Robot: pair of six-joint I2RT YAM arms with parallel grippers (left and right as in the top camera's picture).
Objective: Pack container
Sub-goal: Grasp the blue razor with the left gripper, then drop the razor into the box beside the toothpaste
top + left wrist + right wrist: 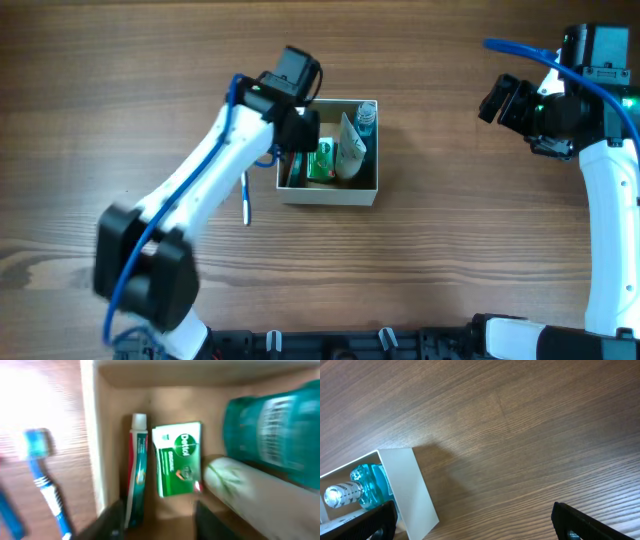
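The container (328,194) is a white-walled cardboard box with a tan inside, at the table's middle. It holds a red and teal toothpaste tube (136,470), a green soap box (177,457), a white tube (250,495) and a teal bottle (275,435). My left gripper (160,525) is open and empty, just above the box's left part (300,135), near the toothpaste tube. My right gripper (475,530) is open and empty over bare table, far right of the box (505,100). The right wrist view shows the box's corner (405,485) and the teal bottle (367,485).
A blue and white toothbrush (245,198) lies on the wooden table just left of the box, outside it; it also shows in the left wrist view (47,485). The left arm reaches over the table's left half.
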